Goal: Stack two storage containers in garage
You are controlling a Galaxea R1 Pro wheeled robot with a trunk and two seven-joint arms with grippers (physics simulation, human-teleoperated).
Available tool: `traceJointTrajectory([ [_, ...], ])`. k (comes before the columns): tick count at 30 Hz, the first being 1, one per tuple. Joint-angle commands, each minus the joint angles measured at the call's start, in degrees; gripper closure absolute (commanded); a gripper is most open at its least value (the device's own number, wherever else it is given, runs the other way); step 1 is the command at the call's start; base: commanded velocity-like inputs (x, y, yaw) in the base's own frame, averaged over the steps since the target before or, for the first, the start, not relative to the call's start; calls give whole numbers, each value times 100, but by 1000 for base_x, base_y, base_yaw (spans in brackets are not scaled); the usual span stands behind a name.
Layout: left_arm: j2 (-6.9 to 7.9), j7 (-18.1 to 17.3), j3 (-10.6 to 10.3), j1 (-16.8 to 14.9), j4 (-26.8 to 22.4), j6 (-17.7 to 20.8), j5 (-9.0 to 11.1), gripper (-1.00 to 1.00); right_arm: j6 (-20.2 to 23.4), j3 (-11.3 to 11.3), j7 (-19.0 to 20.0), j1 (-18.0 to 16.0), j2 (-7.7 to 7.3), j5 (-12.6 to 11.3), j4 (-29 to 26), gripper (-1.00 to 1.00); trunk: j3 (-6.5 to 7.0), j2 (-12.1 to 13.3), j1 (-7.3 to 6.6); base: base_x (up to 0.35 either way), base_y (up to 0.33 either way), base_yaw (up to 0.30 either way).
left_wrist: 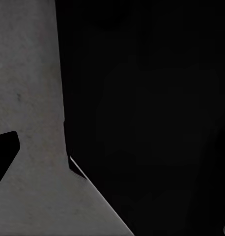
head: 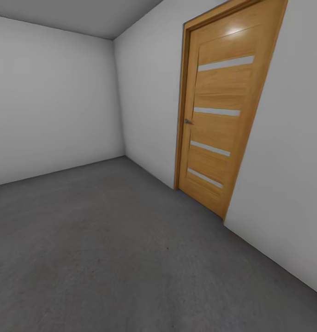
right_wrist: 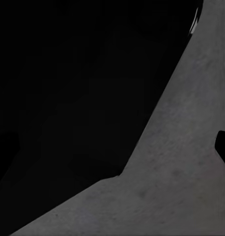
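You are looking into the garage (head: pixel 56 92): plain white walls meeting at a far corner, and a rough dark grey concrete floor (head: pixel 107 249) spreading out in front of you. On the wall to your right stands an orange-wood door (head: pixel 223 110), shut in its frame, with four pale horizontal slits down its face and a small grey handle (head: pixel 188 121) on its left edge.

The head view gives you walls, floor and door, so you have nothing here that tells you where the two storage containers sit.

Your left wrist camera looks past a large black mass, too dark to make out what it is, onto a strip of the same grey concrete (left_wrist: pixel 31 98); a small dark shape cuts in at one edge. Your right wrist camera gives much the same: a big black bulk across most of the view, grey concrete (right_wrist: pixel 181 162) beyond it, and a small dark tip at the edge.

From these views you cannot tell whether either pincer is spread or pressed together, nor whether it pinches anything.
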Motion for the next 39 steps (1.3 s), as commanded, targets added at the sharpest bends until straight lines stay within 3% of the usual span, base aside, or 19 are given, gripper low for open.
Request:
traceJointTrajectory([
  [1, 0, 2, 6, -1, -1, -3, 6, -100, -3, 23, 2, 0, -1, -3, 0, -100, -7, -1, 4, 323, 0, 168],
  [18, 0, 6, 6, -1, -1, -2, 6, -100, 9, 23, 15, 0, -9, 9, 0, -100, -18, -1, 4, 324, 0, 24],
  [27, 0, 8, 6, -1, -1, 0, 6, -100, 54, 58, -21, 0, -10, 129, 0, -100, -18, -1, 4, 324, 0, 0],
  [39, -10, 9, 1, -9, -1, 0, 6, -100, 68, 76, -25, 0, -10, 39, 0, -100, -18, -1, 4, 324, 0, 0],
])
